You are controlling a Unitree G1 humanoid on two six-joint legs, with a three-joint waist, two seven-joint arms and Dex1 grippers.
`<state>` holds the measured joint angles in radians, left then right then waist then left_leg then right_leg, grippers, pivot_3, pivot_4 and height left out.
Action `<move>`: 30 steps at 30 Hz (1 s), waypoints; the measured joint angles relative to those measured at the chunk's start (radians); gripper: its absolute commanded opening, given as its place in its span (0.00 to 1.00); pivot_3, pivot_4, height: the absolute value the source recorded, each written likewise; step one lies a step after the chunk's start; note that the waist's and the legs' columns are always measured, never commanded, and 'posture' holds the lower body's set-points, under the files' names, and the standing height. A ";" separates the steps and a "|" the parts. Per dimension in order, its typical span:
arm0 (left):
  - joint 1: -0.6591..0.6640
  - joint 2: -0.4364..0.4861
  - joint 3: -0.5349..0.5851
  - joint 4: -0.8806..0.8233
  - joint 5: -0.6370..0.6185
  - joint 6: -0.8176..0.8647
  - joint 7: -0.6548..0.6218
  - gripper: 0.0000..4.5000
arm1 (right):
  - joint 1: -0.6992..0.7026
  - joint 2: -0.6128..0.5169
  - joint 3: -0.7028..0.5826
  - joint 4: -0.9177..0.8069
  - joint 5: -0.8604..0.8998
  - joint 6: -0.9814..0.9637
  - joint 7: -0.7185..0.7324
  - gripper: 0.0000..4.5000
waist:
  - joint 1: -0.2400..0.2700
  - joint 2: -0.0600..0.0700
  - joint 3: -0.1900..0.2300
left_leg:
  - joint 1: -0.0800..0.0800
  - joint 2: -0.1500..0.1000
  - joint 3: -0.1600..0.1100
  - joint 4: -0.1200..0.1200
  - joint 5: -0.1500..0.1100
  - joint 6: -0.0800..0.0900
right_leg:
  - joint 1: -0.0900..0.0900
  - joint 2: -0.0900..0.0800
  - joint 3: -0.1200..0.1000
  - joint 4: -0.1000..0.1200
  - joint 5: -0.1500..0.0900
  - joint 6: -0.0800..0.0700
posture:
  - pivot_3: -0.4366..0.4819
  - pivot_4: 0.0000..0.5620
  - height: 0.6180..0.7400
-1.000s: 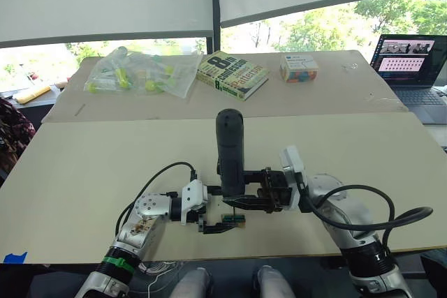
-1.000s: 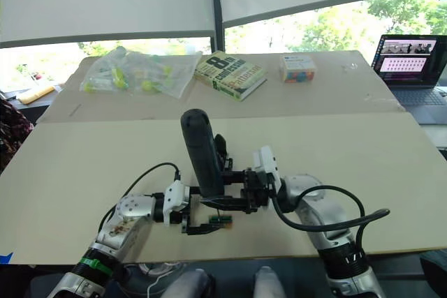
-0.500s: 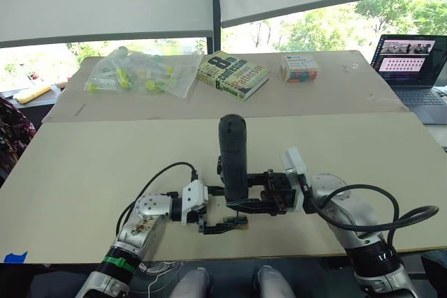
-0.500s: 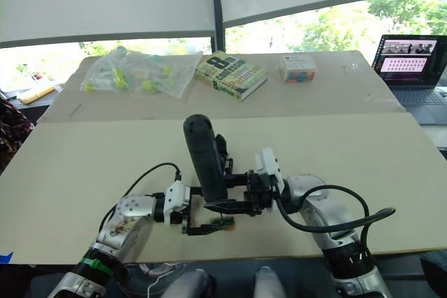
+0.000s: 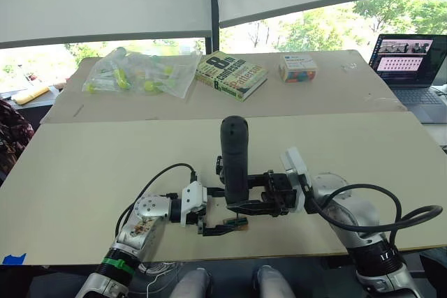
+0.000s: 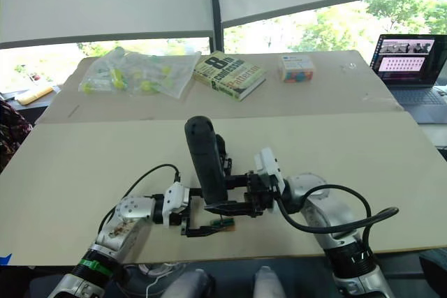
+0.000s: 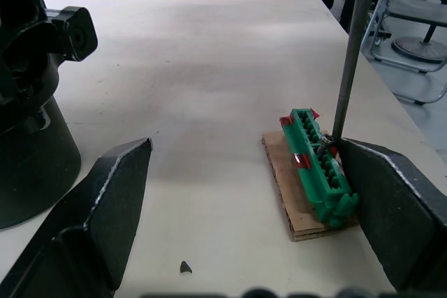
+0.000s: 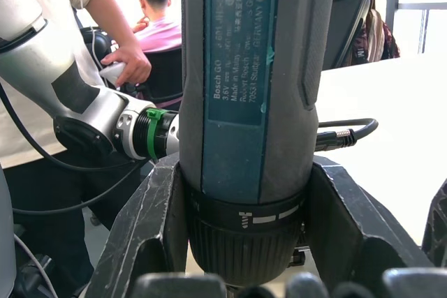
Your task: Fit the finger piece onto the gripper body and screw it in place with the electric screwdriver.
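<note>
Between the earlier frames and now the right tool [image 5: 246, 197] has carried the electric screwdriver [image 5: 233, 155] a little toward the robot and stood it straighter, while the left tool [image 5: 218, 222] has hardly stirred. That right tool is clamped round the screwdriver's lower barrel, one finger on each side as the right wrist view shows, and the thin metal bit comes down onto the small green-and-brown block [image 7: 316, 169] near the front edge of the tabletop [image 5: 84, 165]. The left tool stands apart around that block, one finger [image 7: 394, 207] just beside or against it and the other well clear; whether it actually presses on the block I cannot tell. The gripper body [image 7: 31, 95] sits just beside the left tool, behind the screwdriver as seen from the head views. I cannot pick out the finger piece with any certainty, so I cannot say whether it is fitted; judging by the bit resting at the block, the step in hand looks like fetching a screw, with the driving still to come. Readable writing: the screwdriver's label says "Bosch GO" and "GERMANY", and the book [image 5: 231, 74] at the back bears a large "8" over a word too small to be sure of.
</note>
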<state>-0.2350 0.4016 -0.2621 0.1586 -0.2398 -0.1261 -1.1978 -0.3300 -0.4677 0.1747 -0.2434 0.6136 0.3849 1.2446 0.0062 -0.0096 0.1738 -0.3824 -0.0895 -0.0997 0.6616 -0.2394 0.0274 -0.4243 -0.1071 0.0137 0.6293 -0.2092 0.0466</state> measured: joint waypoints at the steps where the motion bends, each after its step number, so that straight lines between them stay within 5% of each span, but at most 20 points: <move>1: 0.005 0.003 0.002 -0.006 -0.001 0.001 0.000 0.99 | 0.000 -0.005 0.005 0.000 0.000 0.011 0.001 0.43 | -0.001 0.000 0.000 | 0.000 0.000 0.000 0.000 0.000 0.000 | 0.000 0.000 0.000 0.000 0.000 0.000 | 0.48 0.27 1.00; 18: 0.060 0.065 0.013 -0.064 -0.041 0.016 -0.027 0.99 | -0.011 -0.031 -0.091 -0.053 0.084 0.124 -0.051 0.43 | -0.019 0.000 0.000 | 0.000 0.001 0.000 0.000 0.000 0.000 | -0.001 0.000 0.000 0.000 0.000 0.000 | 0.48 0.27 1.00; 30: 0.079 0.074 0.014 -0.085 -0.041 0.017 -0.042 0.99 | -0.010 0.072 -0.070 -0.118 0.080 0.038 -0.091 0.43 | -0.019 0.000 0.000 | 0.000 0.001 0.000 0.000 0.000 0.000 | -0.001 0.000 0.000 0.000 0.000 0.000 | 0.48 0.27 1.00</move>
<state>-0.1562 0.4758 -0.2484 0.0732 -0.2808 -0.1090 -1.2396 -0.3405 -0.3960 0.1044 -0.3612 0.6933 0.4233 1.1538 -0.0129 -0.0096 0.1737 -0.3828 -0.0888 -0.0998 0.6615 -0.2395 0.0273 -0.4251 -0.1067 0.0139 0.6296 -0.2092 0.0465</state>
